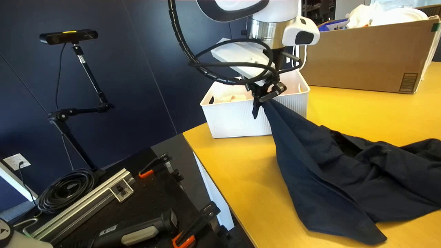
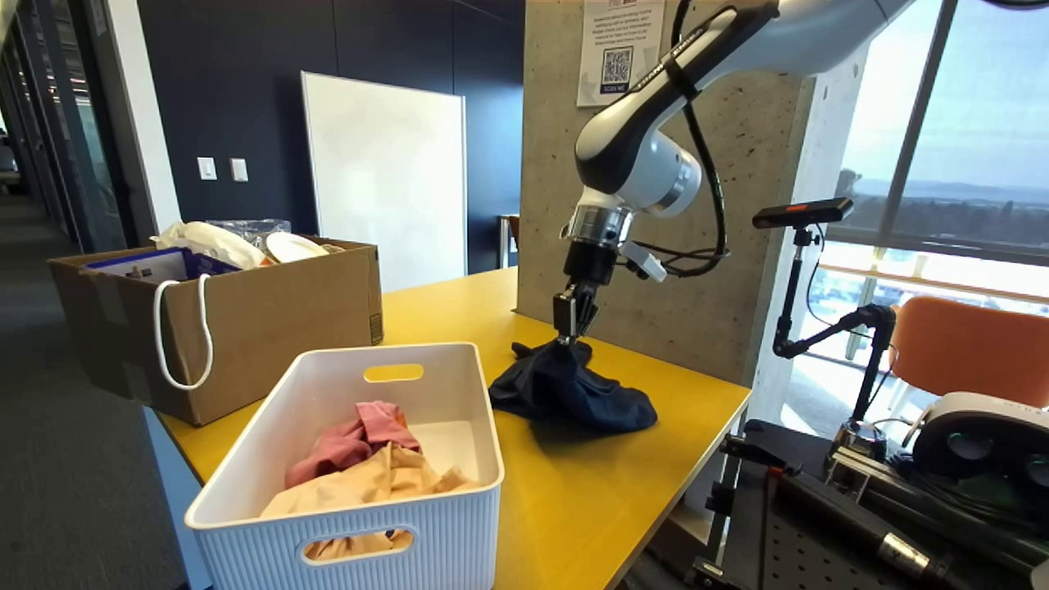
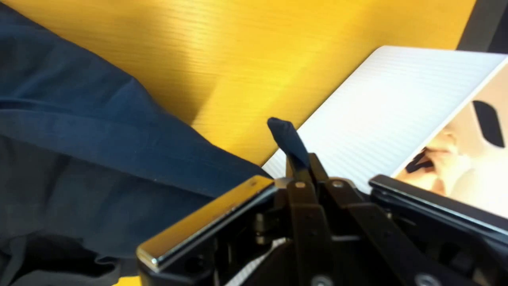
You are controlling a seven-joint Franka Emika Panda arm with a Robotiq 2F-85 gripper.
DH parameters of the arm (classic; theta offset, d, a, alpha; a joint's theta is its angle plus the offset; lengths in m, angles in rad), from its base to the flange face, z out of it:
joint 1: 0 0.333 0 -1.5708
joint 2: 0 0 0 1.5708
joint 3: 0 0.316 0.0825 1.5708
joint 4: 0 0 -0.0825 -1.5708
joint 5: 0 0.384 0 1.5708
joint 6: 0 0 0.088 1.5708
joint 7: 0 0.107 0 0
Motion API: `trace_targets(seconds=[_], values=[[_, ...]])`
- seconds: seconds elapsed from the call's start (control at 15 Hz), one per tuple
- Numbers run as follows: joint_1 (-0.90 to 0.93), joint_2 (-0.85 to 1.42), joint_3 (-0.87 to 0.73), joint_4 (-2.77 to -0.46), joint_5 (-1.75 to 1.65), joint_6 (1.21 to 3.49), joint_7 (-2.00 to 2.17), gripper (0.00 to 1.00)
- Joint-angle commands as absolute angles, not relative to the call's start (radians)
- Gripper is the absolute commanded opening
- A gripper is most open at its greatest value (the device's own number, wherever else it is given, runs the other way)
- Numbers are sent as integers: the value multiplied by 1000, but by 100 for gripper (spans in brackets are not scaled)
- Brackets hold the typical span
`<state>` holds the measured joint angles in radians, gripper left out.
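The white arm has black panels, cables and a dark claw with seemingly silver screws.

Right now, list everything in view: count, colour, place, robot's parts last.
table: one, yellow, mid-scene
bin: one, white, on the table
pink cloth: one, pink, in the bin
peach cloth: one, peach, in the bin
cardboard box: one, brown, on the table
dark cloth: one, navy, on the table, end lifted
whiteboard: one, white, beyond the table
pillar: one, grey, beside the table
camera: one per exterior view, black, at one side
clamps: at least two, black and orange, beside the table
chair: one, orange, past the pillar
headset: one, white and black, before the chair
arm: one, white and black, overhead
gripper: one, black, closed on dark cloth
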<state>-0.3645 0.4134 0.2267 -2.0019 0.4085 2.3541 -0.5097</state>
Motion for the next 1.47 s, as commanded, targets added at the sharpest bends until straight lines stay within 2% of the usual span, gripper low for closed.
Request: trace_targets(seconds=[0.0, 0.07, 0.13, 0.27, 0.6, 0.87, 0.93, 1.2, 1.4], values=[[-347, 504, 211, -1883, 479, 2162, -640, 1], [-346, 519, 208, -1862, 487, 2106, -668, 7], [-342, 531, 201, -1846, 490, 2067, -683, 29], [-334, 549, 184, -1816, 486, 1997, -705, 34], [-324, 522, 111, -1823, 442, 1912, -714, 68], [-308, 524, 18, -1846, 335, 1982, -702, 98], [-305, 534, 2, -1845, 307, 2006, -696, 100], [-276, 611, -17, -1813, 228, 2207, -660, 100], [-248, 681, -11, -1756, 129, 2269, -664, 100]])
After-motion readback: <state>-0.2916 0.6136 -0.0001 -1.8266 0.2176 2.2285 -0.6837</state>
